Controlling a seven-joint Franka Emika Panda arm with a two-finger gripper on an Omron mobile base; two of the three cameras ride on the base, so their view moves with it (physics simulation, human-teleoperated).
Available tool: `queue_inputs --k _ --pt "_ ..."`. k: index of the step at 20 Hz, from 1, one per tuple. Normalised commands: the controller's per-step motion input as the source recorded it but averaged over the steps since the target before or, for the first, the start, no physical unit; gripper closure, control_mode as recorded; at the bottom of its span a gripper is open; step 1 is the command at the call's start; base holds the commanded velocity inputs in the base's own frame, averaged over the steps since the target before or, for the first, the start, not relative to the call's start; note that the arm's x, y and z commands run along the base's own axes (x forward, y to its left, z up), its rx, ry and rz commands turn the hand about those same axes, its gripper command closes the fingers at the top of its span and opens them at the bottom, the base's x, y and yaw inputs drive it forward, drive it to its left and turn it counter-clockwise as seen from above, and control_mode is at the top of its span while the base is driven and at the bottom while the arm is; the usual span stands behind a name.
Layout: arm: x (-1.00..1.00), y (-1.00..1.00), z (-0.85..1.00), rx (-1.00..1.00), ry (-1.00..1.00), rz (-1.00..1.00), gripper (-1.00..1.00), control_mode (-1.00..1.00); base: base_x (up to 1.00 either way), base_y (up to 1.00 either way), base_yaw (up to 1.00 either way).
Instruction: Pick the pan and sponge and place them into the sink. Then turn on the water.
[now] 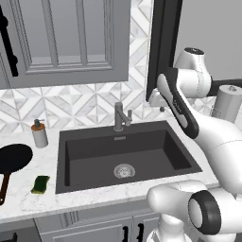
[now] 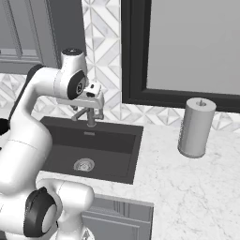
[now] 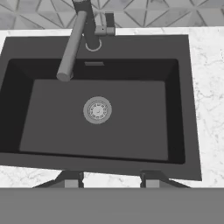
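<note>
- Nothing of the task looks done: the sink [image 1: 124, 150] holds nothing but its silver drain [image 3: 97, 110], and no water runs from the faucet [image 1: 121, 116]
- The pan [image 1: 13, 159] and the sponge [image 1: 40, 184] lie on the desk [image 1: 28, 196] left of the sink, sponge just beside the pan
- The gripper [image 3: 111, 179] hangs high over the basin, fingers spread, holding nothing
- White marble desk, patterned tile wall, grey cabinets, a soap bottle [image 1: 39, 133], a paper towel roll [image 2: 196, 127]

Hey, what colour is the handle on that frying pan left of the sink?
Brown, a long thin handle on the black pan; the left base view shows it best.
</note>
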Motion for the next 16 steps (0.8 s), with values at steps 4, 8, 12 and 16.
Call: queue_inputs --k 4,8,12,16 --pt "-0.02 0.00 0.00 0.00 0.00 0.00 -1.00 -1.00 0.00 0.00 0.00" --pt "0.00 0.00 0.00 0.00 0.00 0.00 -1.00 -1.00 0.00 0.00 0.00" --pt "0.00 0.00 0.00 0.00 0.00 0.00 -1.00 -1.00 0.00 0.00 0.00" --pt "-0.57 0.00 -0.04 0.00 0.00 -0.01 -1.00 -1.00 0.00 0.00 0.00"
